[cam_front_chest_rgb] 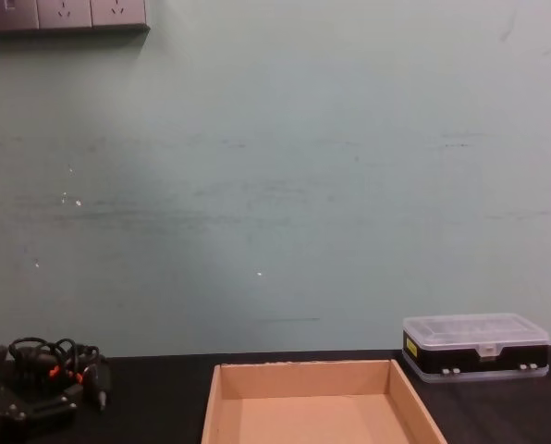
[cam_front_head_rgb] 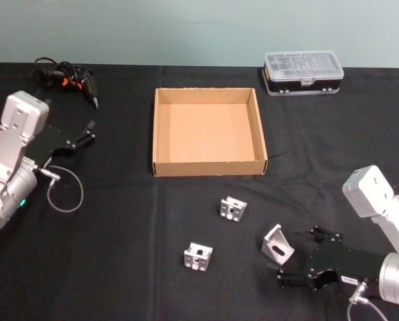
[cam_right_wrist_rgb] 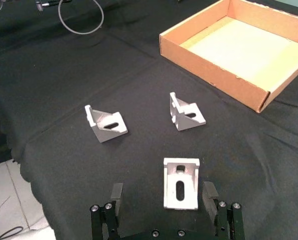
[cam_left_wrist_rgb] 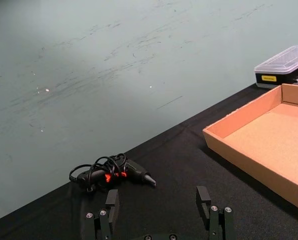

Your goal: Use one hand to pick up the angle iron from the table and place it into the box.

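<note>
- The nearest angle iron is standing on the table, front right, well short of the box. Its slotted face is turning toward the right wrist camera.
- The right gripper is sitting low over the table at that iron. Its fingers are spreading wide with the iron between the fingertips, nearer one finger. No contact is showing and nothing is being gripped.
- Two more irons are lying on the table. One is sitting nearer the box's front wall, the other to its left and closer to the robot. All three are apart.
- The box is sitting mid-table with its bare cardboard floor showing.
- The left gripper is hanging over the table's left side, well apart from the box, fingers parted and holding nothing.
- A black corded tool is lying at far left. A clear-lidded case is sitting beyond the box's far right corner.
</note>
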